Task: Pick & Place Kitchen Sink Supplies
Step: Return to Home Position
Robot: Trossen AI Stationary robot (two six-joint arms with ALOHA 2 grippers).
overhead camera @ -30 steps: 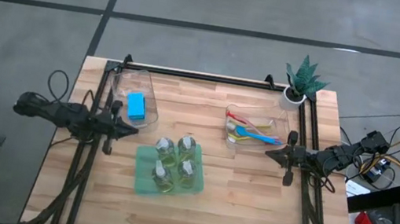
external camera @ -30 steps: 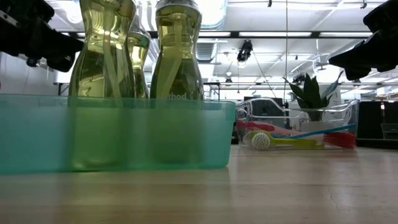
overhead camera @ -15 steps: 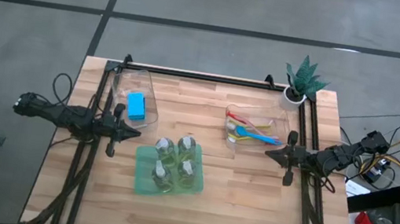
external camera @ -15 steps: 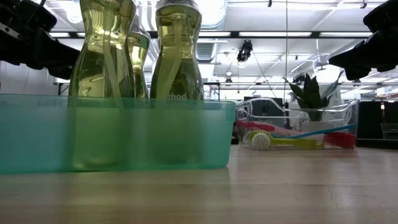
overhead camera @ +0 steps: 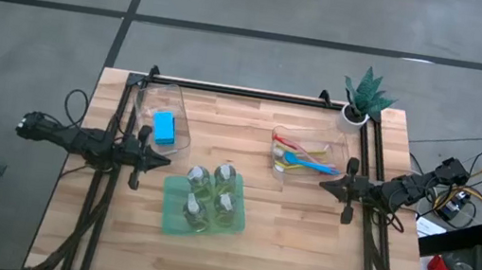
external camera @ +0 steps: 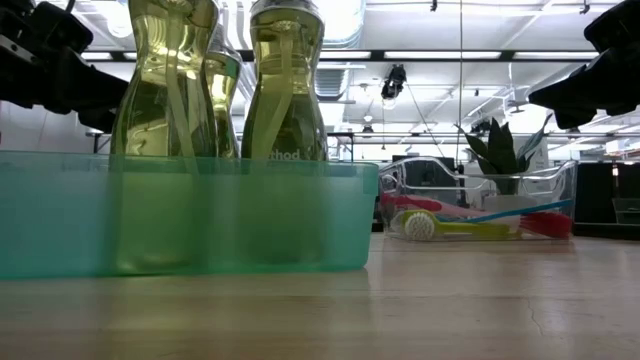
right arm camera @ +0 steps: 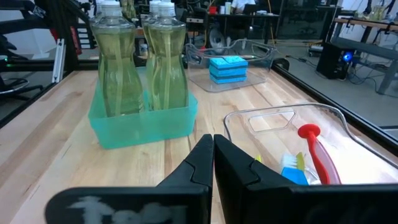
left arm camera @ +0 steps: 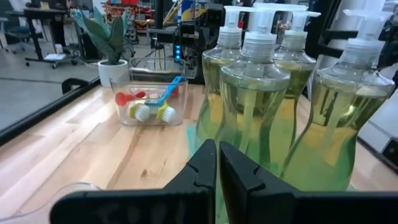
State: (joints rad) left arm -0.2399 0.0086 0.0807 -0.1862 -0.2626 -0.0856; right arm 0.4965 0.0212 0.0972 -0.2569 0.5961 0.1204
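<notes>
We see the left tool hanging well above the surface near its left side, its two dark fingers pressed together and holding nothing. It points toward the middle of the surface. The right tool mirrors it near the right side, also pointing inward, fingers closed on nothing.

Between the two tools, toward the front, sits a shallow green bin. Four clear bottles of yellowish liquid with white pump tops stand upright inside it, packed close in two pairs. The left tool is just beside this bin's back left corner without touching it.

Behind the left tool, a clear plastic bin holds a stack of blue sponges. Behind the right tool, a second clear bin holds thin brushes in red, yellow and blue, lying flat and overlapping.

At the back right corner of the surface stands a small potted plant with spiky green leaves in a white pot, well apart from the green bin.
</notes>
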